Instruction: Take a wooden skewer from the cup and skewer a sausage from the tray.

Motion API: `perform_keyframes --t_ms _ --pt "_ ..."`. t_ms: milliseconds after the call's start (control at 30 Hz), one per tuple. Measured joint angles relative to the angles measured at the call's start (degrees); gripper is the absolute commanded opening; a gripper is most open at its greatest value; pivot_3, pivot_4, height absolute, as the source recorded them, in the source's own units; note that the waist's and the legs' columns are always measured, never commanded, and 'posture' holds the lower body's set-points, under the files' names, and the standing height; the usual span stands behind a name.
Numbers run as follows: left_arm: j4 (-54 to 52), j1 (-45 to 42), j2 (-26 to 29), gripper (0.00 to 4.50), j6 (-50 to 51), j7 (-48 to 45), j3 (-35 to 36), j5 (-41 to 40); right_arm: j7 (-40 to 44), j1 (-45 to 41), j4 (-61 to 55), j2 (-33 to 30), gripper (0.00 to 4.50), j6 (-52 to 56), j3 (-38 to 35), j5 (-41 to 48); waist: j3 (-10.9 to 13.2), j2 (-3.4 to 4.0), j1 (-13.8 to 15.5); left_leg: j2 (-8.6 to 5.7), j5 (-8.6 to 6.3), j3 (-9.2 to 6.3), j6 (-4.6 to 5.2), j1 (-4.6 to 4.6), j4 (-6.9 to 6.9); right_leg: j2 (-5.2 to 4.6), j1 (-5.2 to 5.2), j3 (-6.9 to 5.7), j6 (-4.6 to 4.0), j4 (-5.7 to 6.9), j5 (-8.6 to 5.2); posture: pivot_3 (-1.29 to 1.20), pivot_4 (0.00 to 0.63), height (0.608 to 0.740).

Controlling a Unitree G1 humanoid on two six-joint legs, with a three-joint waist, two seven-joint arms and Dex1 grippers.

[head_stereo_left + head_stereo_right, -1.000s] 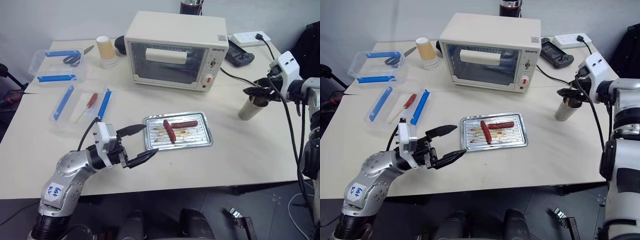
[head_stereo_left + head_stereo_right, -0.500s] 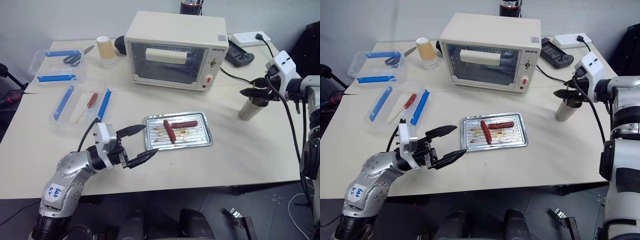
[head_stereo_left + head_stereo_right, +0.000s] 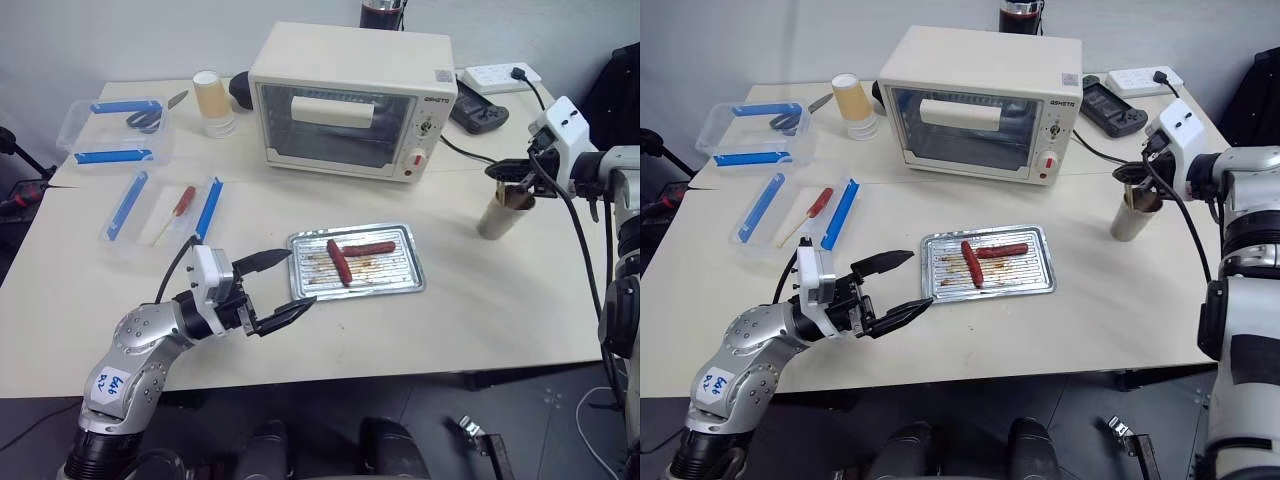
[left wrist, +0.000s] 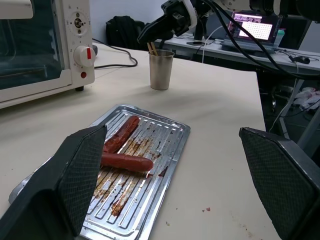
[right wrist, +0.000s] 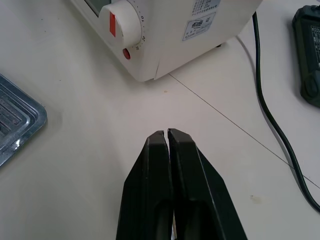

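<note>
The grey metal cup (image 3: pixel 497 213) stands at the table's right side with thin wooden skewers (image 4: pixel 150 48) sticking out of its top. My right gripper (image 3: pixel 493 174) hangs just above the cup's mouth, at the skewer tops, and is shut; its fingers (image 5: pixel 159 150) press together, and I cannot tell whether a skewer is pinched between them. Two reddish-brown sausages (image 3: pixel 341 262) (image 3: pixel 372 247) lie crossed in the silver ridged tray (image 3: pixel 410 285) at mid-table. Near the front edge, just left of the tray, my left gripper (image 3: pixel 290 284) is open and holds nothing.
A cream toaster oven (image 3: pixel 350 95) stands behind the tray. Clear boxes with blue clips (image 3: pixel 110 130), a red-handled tool (image 3: pixel 183 203) and a yellowish cup stack (image 3: pixel 210 100) sit at the left. A power strip (image 3: pixel 500 73) and a black cable (image 3: pixel 465 155) lie behind the cup.
My right gripper's fingers have gone from open to shut above the cup. The left arm has not moved.
</note>
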Motion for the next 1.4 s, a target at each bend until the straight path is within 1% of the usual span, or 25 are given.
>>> perform_keyframes --t_ms 167,400,600,700,800,900,1033,1100,1200,1300,1400 --pt "0.0 0.0 0.0 4.5 0.0 0.0 0.0 0.1 0.8 -0.7 0.0 0.0 0.02 0.6 0.0 0.3 0.0 0.0 0.0 0.0 0.0 0.0 0.0 0.0 0.0 0.0 0.0 0.0 0.0 0.0 0.0 0.0 0.15 0.74" --pt "0.0 -0.1 0.0 4.5 0.0 -0.1 0.0 0.1 3.0 -4.9 -1.5 -0.3 0.02 5.3 -1.0 2.1 0.0 0.01 0.0 0.01 0.0 -0.01 0.0 0.0 0.0 0.0 -0.01 0.0 0.0 0.0 0.0 0.0 0.15 0.74" --pt "0.0 -0.1 -0.9 4.5 -0.1 0.0 0.0 0.1 3.1 -5.1 -1.9 -1.5 0.02 7.0 -1.3 2.7 0.0 0.01 0.1 0.0 0.0 0.0 0.0 -0.01 0.0 0.0 -0.01 0.0 0.0 0.0 0.0 0.0 0.15 0.74" --pt "0.2 -0.3 -1.3 4.5 -0.1 0.0 -0.1 0.2 4.3 -6.7 -1.9 -2.0 0.02 9.3 -2.2 4.2 0.0 0.05 0.1 0.0 0.0 0.01 0.0 -0.01 0.0 0.0 -0.03 0.01 0.0 0.0 0.0 0.0 0.15 0.74" --pt "0.5 -1.3 -2.2 4.5 -0.1 0.1 -0.1 0.0 6.9 -11.1 -2.2 -2.8 0.02 15.5 -5.1 7.6 0.1 0.15 0.1 0.0 0.0 0.02 0.0 -0.05 -0.01 0.0 -0.07 0.02 0.0 0.0 0.0 0.0 0.15 0.74" --pt "0.6 -2.4 -3.4 4.5 0.0 0.3 0.0 -0.8 10.5 -15.0 -5.7 -3.9 0.02 22.4 -7.6 11.6 0.1 0.14 0.2 0.01 -0.01 0.0 0.0 -0.04 -0.05 0.01 -0.07 0.0 0.0 -0.01 0.0 0.0 0.15 0.74" --pt "1.1 -4.8 -4.8 4.5 0.1 0.7 -0.1 -0.9 13.2 -13.9 -10.7 -3.8 0.02 29.3 -8.0 15.1 0.1 0.09 0.4 -0.03 -0.01 0.0 0.01 -0.05 0.03 -0.01 -0.03 0.01 0.0 0.0 0.01 0.0 0.15 0.74" --pt "2.7 -6.8 -6.7 4.5 0.0 1.5 -0.2 -0.9 13.3 -12.6 -13.5 -2.7 0.02 33.4 -8.7 17.2 0.1 0.09 0.4 -0.02 0.0 0.02 0.01 -0.05 0.04 0.0 -0.04 0.01 0.0 0.03 0.01 0.0 0.15 0.74" --pt "5.5 -10.6 -9.7 4.5 -0.8 2.4 -0.3 -0.8 12.0 -10.5 -19.8 -0.1 0.02 40.7 -10.9 22.1 0.1 0.09 0.4 -0.01 0.0 -0.03 0.01 -0.08 0.02 0.01 -0.06 -0.04 0.0 0.06 0.01 0.0 0.15 0.74" --pt "9.9 -14.9 -13.4 4.5 -2.4 2.4 -1.8 -0.4 7.8 -7.0 -28.0 3.3 0.02 48.5 -15.2 28.3 0.1 0.09 0.4 -0.03 0.0 -0.05 0.01 -0.11 0.02 0.01 -0.06 -0.07 0.01 0.06 0.01 0.0 0.15 0.74" --pt "15.3 -19.8 -18.5 4.5 -6.1 3.1 -3.3 1.5 2.6 -3.7 -34.9 7.5 0.02 55.0 -19.0 33.8 0.1 0.07 0.6 -0.06 0.0 -0.11 0.02 -0.17 0.09 0.0 -0.06 -0.1 0.03 0.09 0.02 0.0 0.15 0.74"
